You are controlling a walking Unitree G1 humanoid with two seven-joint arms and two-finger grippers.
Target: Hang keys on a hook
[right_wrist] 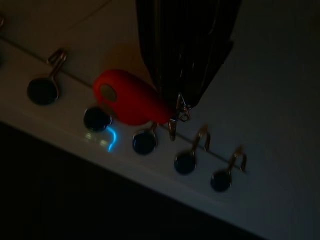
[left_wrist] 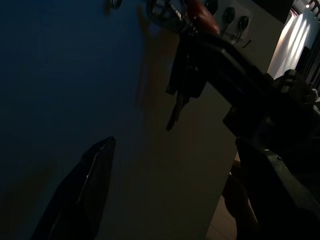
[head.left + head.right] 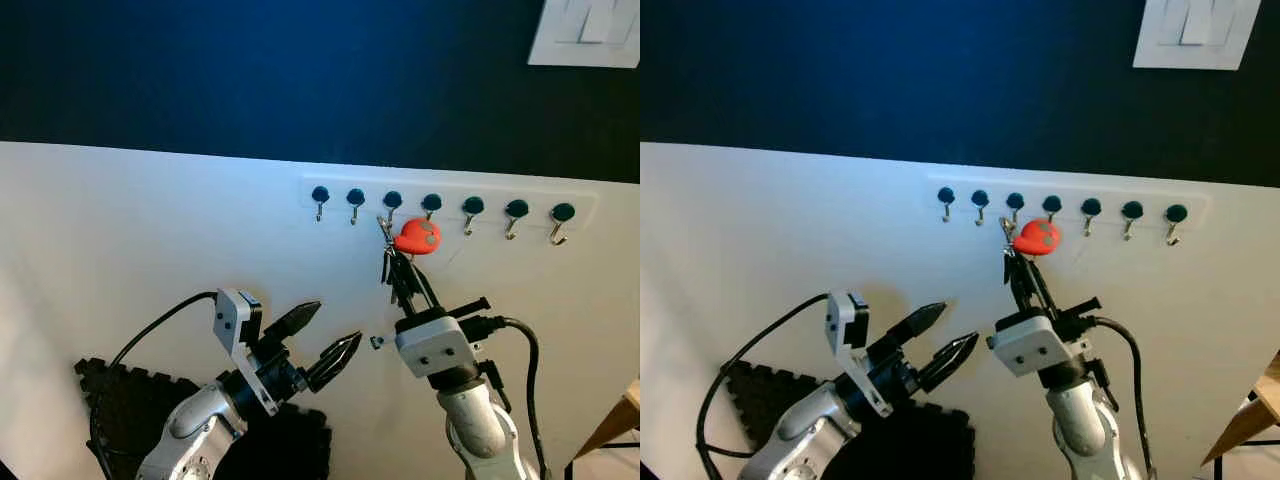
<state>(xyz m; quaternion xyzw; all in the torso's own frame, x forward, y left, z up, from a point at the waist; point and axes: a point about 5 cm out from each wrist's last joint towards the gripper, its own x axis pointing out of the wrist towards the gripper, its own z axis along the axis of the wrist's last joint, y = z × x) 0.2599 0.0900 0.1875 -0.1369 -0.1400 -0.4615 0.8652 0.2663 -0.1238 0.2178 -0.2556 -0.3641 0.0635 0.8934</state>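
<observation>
The right gripper (image 3: 403,278) clenches a dark bunch of keys with a red oval fob (image 3: 417,237) at the white rail of dark-knobbed metal hooks (image 3: 473,208); the left gripper (image 3: 325,338) hovers spread apart below.

White lower wall (image 3: 150,230) under dark blue upper wall (image 3: 250,70) (light switch (image 3: 585,30) top right); black foam mat (image 3: 130,400) below.

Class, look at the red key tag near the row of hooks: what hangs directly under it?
Under the red tag hangs a bunch of dark keys, pinched by the right gripper reaching up from below. The keys' lower ends hang free below the fingers. Which hook the ring sits on is unclear.
</observation>
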